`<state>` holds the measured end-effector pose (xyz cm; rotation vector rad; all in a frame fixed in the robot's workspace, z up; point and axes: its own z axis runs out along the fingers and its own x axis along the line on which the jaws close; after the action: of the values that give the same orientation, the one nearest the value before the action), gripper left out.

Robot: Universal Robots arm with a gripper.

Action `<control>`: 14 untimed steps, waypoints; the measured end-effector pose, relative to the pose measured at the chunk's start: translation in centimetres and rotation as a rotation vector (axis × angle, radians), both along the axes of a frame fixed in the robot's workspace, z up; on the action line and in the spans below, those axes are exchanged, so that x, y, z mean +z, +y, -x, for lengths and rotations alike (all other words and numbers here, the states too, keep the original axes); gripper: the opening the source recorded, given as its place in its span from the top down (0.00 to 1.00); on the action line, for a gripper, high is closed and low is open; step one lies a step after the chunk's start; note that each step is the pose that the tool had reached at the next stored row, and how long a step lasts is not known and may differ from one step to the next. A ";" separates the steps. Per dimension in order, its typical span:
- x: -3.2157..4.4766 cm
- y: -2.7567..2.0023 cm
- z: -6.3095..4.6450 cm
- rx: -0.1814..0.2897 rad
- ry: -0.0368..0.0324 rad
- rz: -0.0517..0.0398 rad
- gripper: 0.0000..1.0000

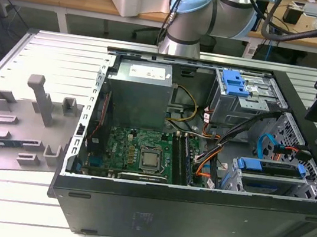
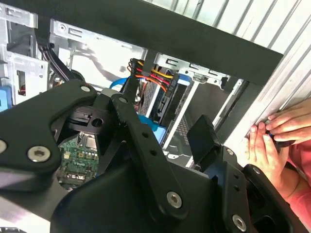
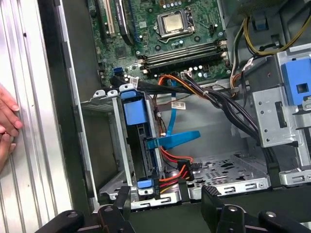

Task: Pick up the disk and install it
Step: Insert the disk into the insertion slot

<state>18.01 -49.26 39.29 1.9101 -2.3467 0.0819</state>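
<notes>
My two black fingers (image 3: 121, 204) stand well apart with nothing between them. My gripper (image 3: 166, 204) is open and empty, hanging just outside the rim of the open black computer case (image 1: 192, 213). Beyond that rim is the disk (image 3: 137, 145), a flat rectangular hard drive in a blue plastic carrier. It stands on edge in the grey metal drive cage (image 3: 104, 104), apart from my fingers and lined up closer to one of them than to the gap's middle. I judge the step in hand to be the approach to the disk. Doing it well means wide fingers squared to the carrier's blue tab, and a path clear of the orange, red and yellow power wires (image 3: 177, 170) and the flat blue data cable (image 3: 172, 141) just beside it. A person's hand (image 3: 7, 121) rests on the ribbed aluminium table (image 3: 34, 145) beside the case — a reason for care. Farther in lies the green motherboard (image 3: 165, 34).
</notes>
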 end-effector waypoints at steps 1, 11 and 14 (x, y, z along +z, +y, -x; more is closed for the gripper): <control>-0.13 0.03 -0.1 -0.002 0.0000 0.0000 0.32; -2.08 0.08 -0.2 -0.012 0.0000 0.0000 0.32; -2.83 0.10 -0.1 -0.011 0.0000 0.0037 0.32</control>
<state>18.16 -49.16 36.46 1.8953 -2.3552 0.0852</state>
